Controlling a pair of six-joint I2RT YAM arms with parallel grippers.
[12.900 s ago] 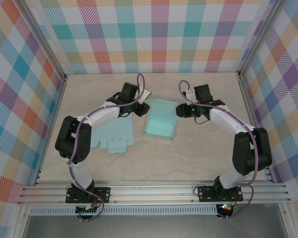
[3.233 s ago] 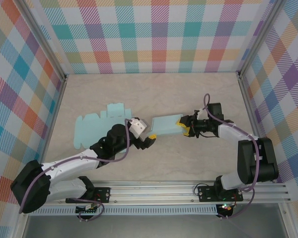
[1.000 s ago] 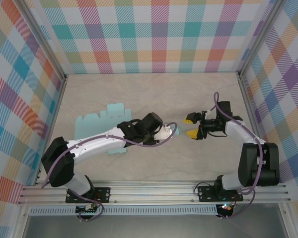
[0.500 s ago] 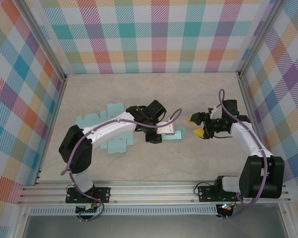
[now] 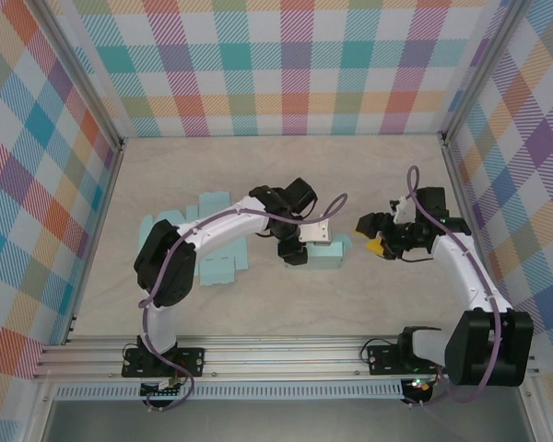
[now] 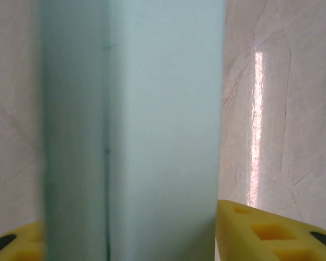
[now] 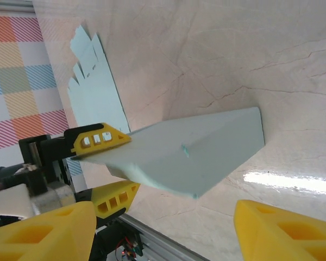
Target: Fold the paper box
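The paper box [image 5: 330,253] is a pale teal folded sleeve lying on the table at the centre. My left gripper [image 5: 300,250] reaches it from the left, one yellow finger on each side of its end. In the left wrist view the box [image 6: 152,119] runs up between the fingers [image 6: 261,234]. In the right wrist view the box [image 7: 206,147] touches the left gripper's upper finger [image 7: 98,140], and a small gap shows above the lower one. My right gripper [image 5: 372,236] hangs open just right of the box, nothing between its fingers [image 7: 288,231].
Flat teal paper cut-outs [image 5: 177,226] lie left of centre, with another [image 5: 219,267] under the left arm; their jagged edges [image 7: 95,92] show in the right wrist view. Checked walls enclose the table, and an aluminium rail [image 5: 286,354] runs along the near edge.
The left arm has swung and carried the box slightly right and nearer, and its jaws have widened around it. The right gripper has drawn back to the right.
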